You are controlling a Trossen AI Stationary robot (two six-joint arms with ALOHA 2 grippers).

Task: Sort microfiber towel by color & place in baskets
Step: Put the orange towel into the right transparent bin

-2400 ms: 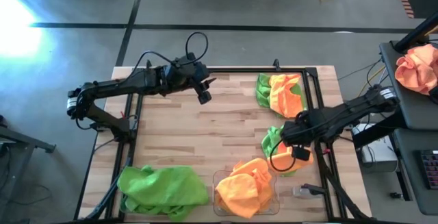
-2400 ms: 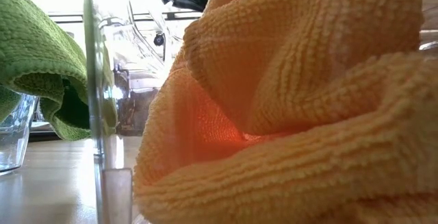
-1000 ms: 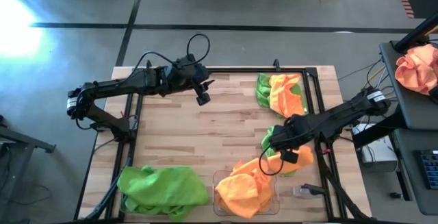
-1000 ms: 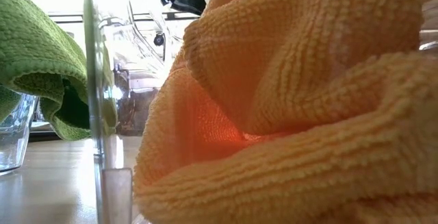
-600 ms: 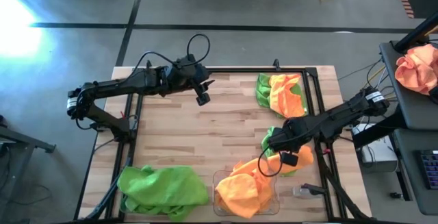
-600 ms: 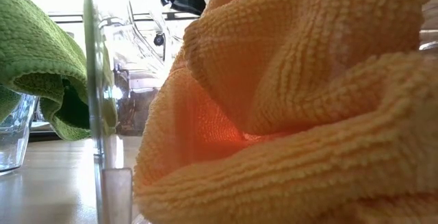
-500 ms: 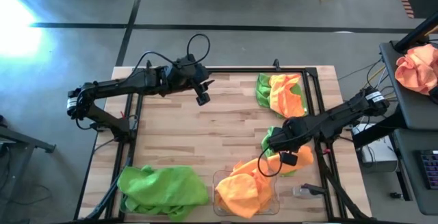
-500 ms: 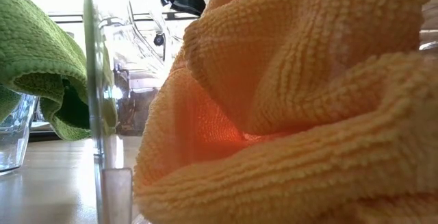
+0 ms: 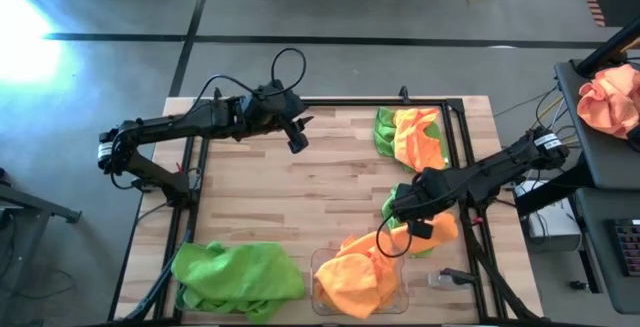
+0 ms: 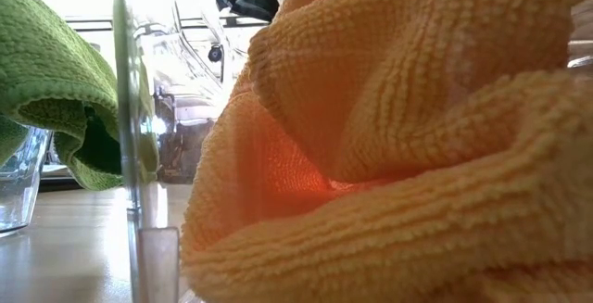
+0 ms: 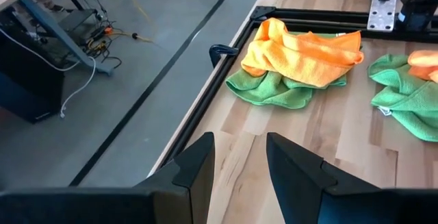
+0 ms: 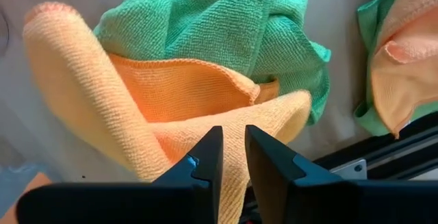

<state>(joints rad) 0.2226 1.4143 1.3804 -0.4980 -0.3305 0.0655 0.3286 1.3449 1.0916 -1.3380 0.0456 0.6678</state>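
Note:
Two clear baskets stand at the near edge. One (image 9: 322, 255) holds orange towels (image 9: 358, 272) that spill over its rim; green towels (image 9: 238, 277) cover the other. A green towel (image 12: 226, 18) and an orange towel (image 12: 178, 87) lie heaped at the right middle of the table. My right gripper (image 12: 233, 133) points down over this heap (image 9: 400, 210), its fingers a narrow gap apart above the orange towel's fold. Another orange-and-green heap (image 9: 410, 135) lies at the far right. My left gripper (image 9: 297, 142) hangs open above the far middle of the table. My right gripper comes at the orange towel's folded edge (image 12: 267, 111) from above, pointing down. Its fingers (image 12: 209, 152) stand over that fold, but I cannot tell whether they touch it. The towel lies slack on the table and on the green towel.
A black frame (image 9: 455, 147) runs round the table's edges. Bare wood (image 9: 300, 202) spreads across the table's middle and left. A peach cloth bundle (image 9: 610, 102) lies on a side stand off the right edge. In the low view an orange towel (image 10: 398, 136) fills the picture.
My right gripper had moved a little toward the table's left, over the right-middle heap, more than a second ago. Within the last second both arms and all towels have kept still in the high view.

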